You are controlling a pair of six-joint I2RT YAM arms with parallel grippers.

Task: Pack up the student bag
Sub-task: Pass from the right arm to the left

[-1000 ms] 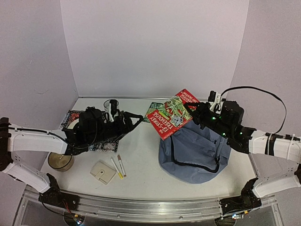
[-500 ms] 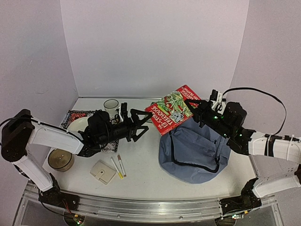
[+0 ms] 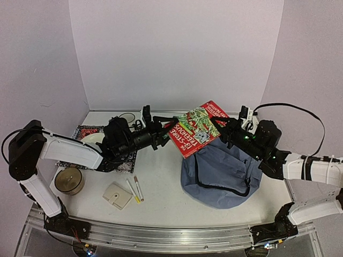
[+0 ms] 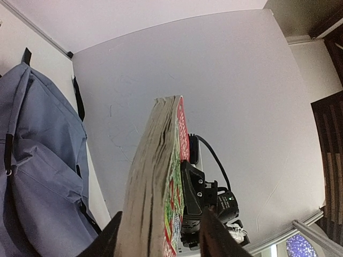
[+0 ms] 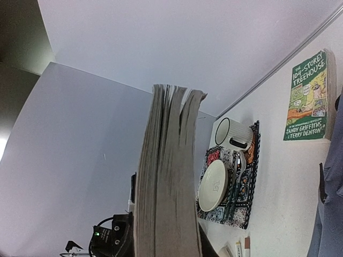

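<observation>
As my right gripper clamps the red book aloft, long axis two-to-eight o'clock, and my left gripper straddles its edge, pinch unclear, the student bag lies on the table at five o'clock below, nearer my right arm.

**A:** The soft blue-grey fabric backpack at four o'clock on the table, is that cloth matt?

**B:** Matt, woven and creased. The red paperback book at one o'clock has a glossy printed cover, and its page edges are rough, greyish paper.

**A:** And at nine o'clock?

**B:** A glossy round white ceramic plate on a patterned cloth mat. The white table looks smooth and matt. The long grey rail at six o'clock is brushed metal.
</observation>
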